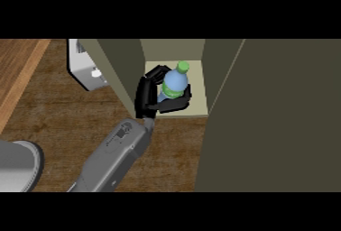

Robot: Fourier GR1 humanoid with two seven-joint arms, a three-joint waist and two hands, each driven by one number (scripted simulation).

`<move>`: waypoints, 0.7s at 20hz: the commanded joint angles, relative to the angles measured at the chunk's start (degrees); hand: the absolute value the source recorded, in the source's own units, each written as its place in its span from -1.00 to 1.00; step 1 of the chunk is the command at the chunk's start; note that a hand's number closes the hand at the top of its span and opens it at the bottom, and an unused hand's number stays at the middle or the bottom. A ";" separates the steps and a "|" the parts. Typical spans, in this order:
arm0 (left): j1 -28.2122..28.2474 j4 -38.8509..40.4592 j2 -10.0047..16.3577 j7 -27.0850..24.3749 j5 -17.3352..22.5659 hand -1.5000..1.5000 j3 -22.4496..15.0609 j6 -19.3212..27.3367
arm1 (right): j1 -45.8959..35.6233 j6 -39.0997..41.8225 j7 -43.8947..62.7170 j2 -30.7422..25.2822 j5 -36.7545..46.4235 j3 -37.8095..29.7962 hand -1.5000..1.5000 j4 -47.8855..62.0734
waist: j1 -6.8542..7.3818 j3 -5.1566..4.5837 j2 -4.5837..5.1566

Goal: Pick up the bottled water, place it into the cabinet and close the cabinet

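Observation:
The bottled water (pixel 176 81), a blue bottle with a green cap and green label, is inside the open cabinet (pixel 174 54), above its pale shelf floor (pixel 198 108). My left hand (pixel 144 92) is shut on it. The palm is at the bottle's left, the fingers curl round its far side and the thumb (pixel 174 104) crosses its near side. The hand hides the bottle's base, so I cannot tell whether it rests on the shelf. The cabinet door (pixel 279 117) stands open as a large olive panel on the right. My right hand is out of sight.
The cabinet's left wall (pixel 121 67) stands close beside my hand. A white appliance (pixel 86 67) sits on the dark wooden counter (pixel 66 117) left of the cabinet. A grey round vessel (pixel 16 164) is at the lower left. A lighter wood strip (pixel 20 63) runs along the far left.

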 commanded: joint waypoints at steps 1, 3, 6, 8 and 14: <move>-2.59 5.28 -0.01 -0.90 4.97 1.00 0.71 0.64 | 0.47 0.71 2.31 -0.91 0.72 -0.61 -1.00 -6.37 | -0.15 -0.02 0.12; -5.12 7.45 -0.01 -0.55 2.95 1.00 1.50 1.87 | 4.11 2.75 -1.14 -3.39 -3.16 -4.79 -1.00 -6.18 | 0.04 0.04 0.05; -8.62 15.38 -0.01 -4.06 7.87 1.00 2.56 1.90 | 3.75 3.25 -0.46 -3.21 -3.99 -4.20 -1.00 -6.15 | -0.89 0.01 0.34; -7.87 17.56 -0.01 -7.35 8.09 1.00 2.07 2.46 | 3.70 3.18 -0.77 -2.62 -5.35 -5.20 -1.00 -6.20 | -0.80 0.01 0.36; -15.67 27.76 -0.01 -8.64 8.90 1.00 4.98 5.06 | 3.89 4.30 -2.71 -2.95 -7.18 -6.57 -1.00 -4.12 | -1.48 0.03 0.63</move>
